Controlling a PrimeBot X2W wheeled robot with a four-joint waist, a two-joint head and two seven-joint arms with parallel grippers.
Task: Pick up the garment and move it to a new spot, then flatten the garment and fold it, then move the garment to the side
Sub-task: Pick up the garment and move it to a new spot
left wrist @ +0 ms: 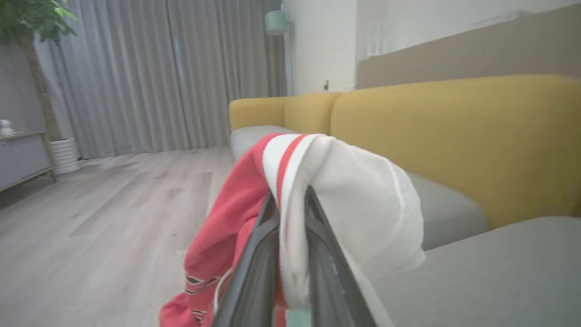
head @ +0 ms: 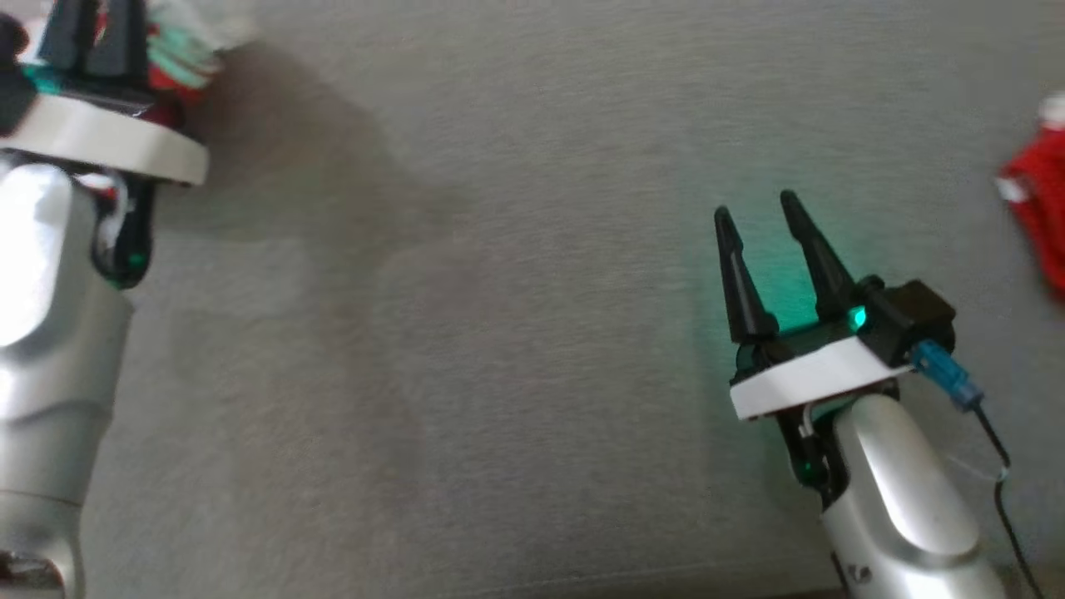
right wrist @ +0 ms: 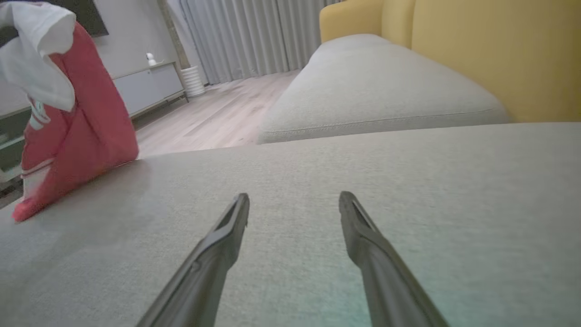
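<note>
The left tool (left wrist: 291, 193) has its 2 dark fingers (left wrist: 254, 263) pinched on a white fold of the garment (left wrist: 363, 200). The garment's red part, with striped trim, hangs to the left. On the right lies the sofa's grey seat cushion (left wrist: 490, 272), with the yellow backrest (left wrist: 454, 136) behind it. Far left are a pale wooden floor (left wrist: 113, 204), grey curtains (left wrist: 159, 77) and a potted plant (left wrist: 32, 22).

Silver forearms (head: 899, 491) end in white wrist plates (head: 807, 374) and tapered black tool fingers (head: 736, 274).
</note>
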